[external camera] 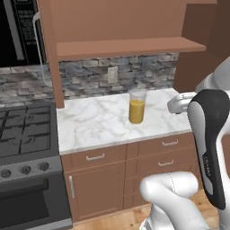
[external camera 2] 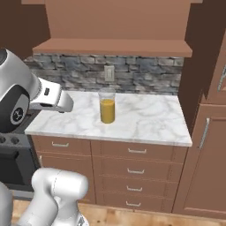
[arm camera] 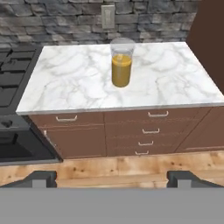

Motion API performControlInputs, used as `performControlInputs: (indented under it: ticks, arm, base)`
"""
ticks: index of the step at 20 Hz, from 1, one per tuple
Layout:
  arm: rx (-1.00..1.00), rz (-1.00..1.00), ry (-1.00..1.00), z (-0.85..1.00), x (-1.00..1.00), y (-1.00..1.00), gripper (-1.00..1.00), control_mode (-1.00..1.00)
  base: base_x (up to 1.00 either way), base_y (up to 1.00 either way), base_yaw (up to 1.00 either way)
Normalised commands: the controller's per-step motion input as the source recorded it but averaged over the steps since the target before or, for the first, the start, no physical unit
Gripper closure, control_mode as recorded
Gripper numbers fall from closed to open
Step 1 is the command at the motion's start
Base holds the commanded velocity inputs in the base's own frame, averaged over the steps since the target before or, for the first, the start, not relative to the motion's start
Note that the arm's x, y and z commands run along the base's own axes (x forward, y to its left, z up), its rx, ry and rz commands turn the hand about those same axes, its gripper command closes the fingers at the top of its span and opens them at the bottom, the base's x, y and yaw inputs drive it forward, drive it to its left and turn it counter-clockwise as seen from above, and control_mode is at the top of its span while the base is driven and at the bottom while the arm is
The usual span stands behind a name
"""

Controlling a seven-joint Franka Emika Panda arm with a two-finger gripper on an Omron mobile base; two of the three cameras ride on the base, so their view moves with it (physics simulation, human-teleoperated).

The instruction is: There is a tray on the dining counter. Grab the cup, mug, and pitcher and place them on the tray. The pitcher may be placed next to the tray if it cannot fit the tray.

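The pitcher (external camera: 137, 108) (external camera 2: 107, 107) (arm camera: 121, 65) is a clear glass cylinder about half full of orange juice. It stands upright near the middle of a marble kitchen counter (external camera: 99, 123) (external camera 2: 145, 119) (arm camera: 70, 83). My gripper (arm camera: 113, 178) is open, its two dark fingertips (arm camera: 41, 178) spread wide with nothing between them. It hangs well back from the counter, facing the pitcher from above the wooden floor. The tray, cup, mug and dining counter are out of view.
A black stove (external camera: 24, 134) (arm camera: 8, 87) adjoins the counter on the left, with a microwave (external camera: 18, 31) above it. Over the counter hangs a wooden shelf (external camera: 130, 47) (external camera 2: 110, 46). A tall wooden cabinet (external camera 2: 207, 132) bounds the right side. Drawers (arm camera: 151, 131) sit below.
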Motion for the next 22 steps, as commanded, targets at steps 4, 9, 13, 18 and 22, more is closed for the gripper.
performControlInputs:
  ticks: [4,9,13,18,22]
  arm:
    - [0.0,0.0,0.0,0.0,0.0,0.0,-1.0,1.0]
    - [0.0,0.0,0.0,0.0,0.0,0.0,-1.0,1.0]
    - [0.0,0.0,0.0,0.0,0.0,0.0,-1.0,1.0]
    - [0.0,0.0,0.0,0.0,0.0,0.0,-1.0,1.0]
    - [0.0,0.0,0.0,0.0,0.0,0.0,-1.0,1.0]
  base:
    - [0.72,-0.11,0.0]
    - [0.49,-0.01,0.0]
    - [0.25,-0.01,0.0]
    - [0.35,-0.07,0.0]
    - [0.45,-0.14,0.0]
